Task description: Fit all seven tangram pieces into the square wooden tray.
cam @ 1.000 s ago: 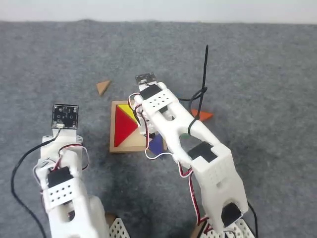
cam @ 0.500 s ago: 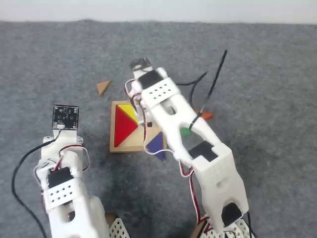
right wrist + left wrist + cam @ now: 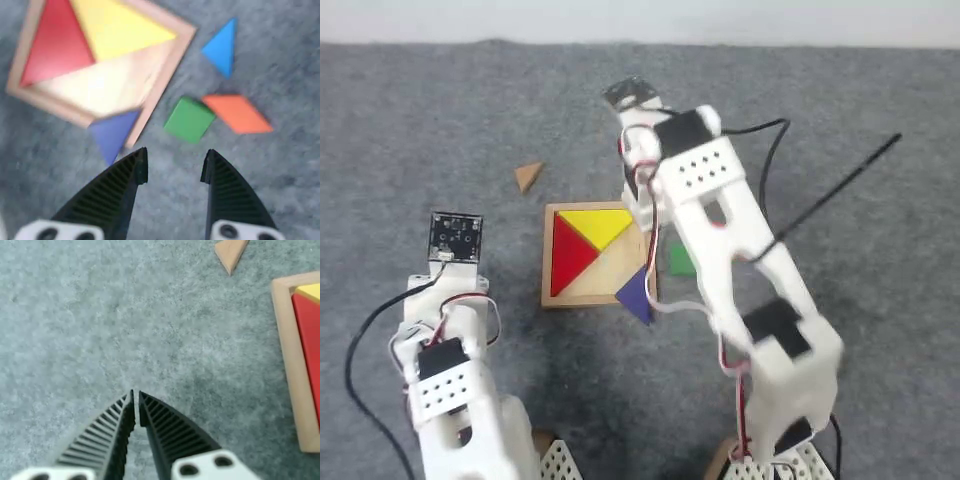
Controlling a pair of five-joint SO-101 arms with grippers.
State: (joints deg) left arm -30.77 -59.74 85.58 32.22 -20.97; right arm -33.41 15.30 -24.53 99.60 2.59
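Seven pieces: the red triangle (image 3: 570,258) and yellow triangle (image 3: 598,224) lay in the tray (image 3: 580,299). A dark blue triangle (image 3: 635,293) overlapped its near right rim. The green square (image 3: 190,119), orange parallelogram (image 3: 237,113), light blue triangle (image 3: 222,46) and wooden triangle (image 3: 527,176) lay on the carpet (image 3: 840,120). The left gripper (image 3: 135,392) hung left of the tray, pressed together. The right gripper (image 3: 175,152) was spread above the carpet by the green square.

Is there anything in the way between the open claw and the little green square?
No, nothing that shows. In the right wrist view, just bare grey carpet lies between the right gripper and the green square. The orange piece sits close beside the square, off to one side, not in between.
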